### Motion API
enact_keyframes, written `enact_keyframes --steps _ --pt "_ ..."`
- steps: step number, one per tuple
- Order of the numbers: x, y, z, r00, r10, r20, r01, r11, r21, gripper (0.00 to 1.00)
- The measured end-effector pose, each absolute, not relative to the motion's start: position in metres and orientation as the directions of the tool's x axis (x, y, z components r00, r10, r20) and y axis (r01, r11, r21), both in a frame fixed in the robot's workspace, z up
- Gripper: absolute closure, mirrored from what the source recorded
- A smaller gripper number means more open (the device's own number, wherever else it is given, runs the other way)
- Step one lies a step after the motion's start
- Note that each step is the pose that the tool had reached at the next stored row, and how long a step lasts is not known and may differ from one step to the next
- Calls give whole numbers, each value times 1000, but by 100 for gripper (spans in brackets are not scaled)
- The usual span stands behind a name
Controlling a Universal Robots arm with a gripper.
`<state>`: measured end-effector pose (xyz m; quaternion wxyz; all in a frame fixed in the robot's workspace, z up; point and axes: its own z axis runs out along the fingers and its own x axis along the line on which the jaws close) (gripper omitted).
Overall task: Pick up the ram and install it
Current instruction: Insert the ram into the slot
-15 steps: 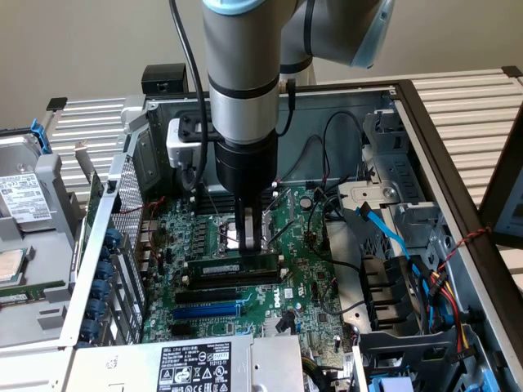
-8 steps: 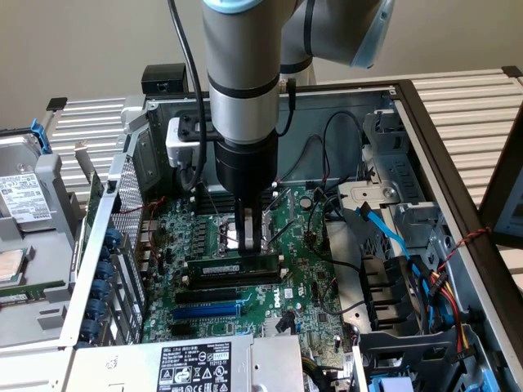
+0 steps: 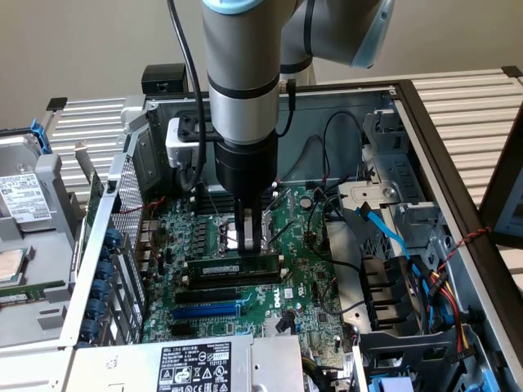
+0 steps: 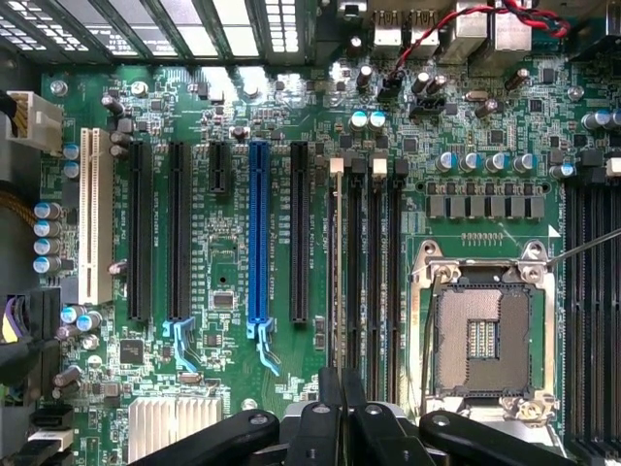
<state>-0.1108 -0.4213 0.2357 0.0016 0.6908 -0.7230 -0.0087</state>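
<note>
Where the ram (image 3: 231, 267) stands on edge in a black memory slot of the motherboard (image 3: 306, 282), its white label faces the exterior camera and its long axis runs roughly 9-to-3 o'clock in the exterior view. It is level along its length as far as can be judged. Claw (image 3: 254, 241) sits directly over it: the stick lies at 6 o'clock from the fingertips, touching or nearly so, and the contact point is right of the stick's middle, toward its 3 o'clock end. Wrist view shows the ram edge-on as a thin line running straight into the claw, so the finger gap is in line with the long axis. The two fingers are drawn close with only a sliver between them. Reading: clenched on the ram's top edge, though a bare downward press cannot be ruled out. Whether the slot's end latches have closed is not legible. Beyond the ram at 12 o'clock, the open CPU socket (image 3: 231, 234); at 6 o'clock, further black slots, then the blue slot (image 3: 208, 310). Power-supply label (image 3: 194, 366) at the case's near edge. The case lies on a slatted worktop (image 3: 466, 106).
</note>
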Motion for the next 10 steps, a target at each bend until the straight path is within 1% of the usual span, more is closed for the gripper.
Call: enact_keyframes --steps 10 --pt "-111 -421 233 -47 -999 -10 -999 47 15 88"
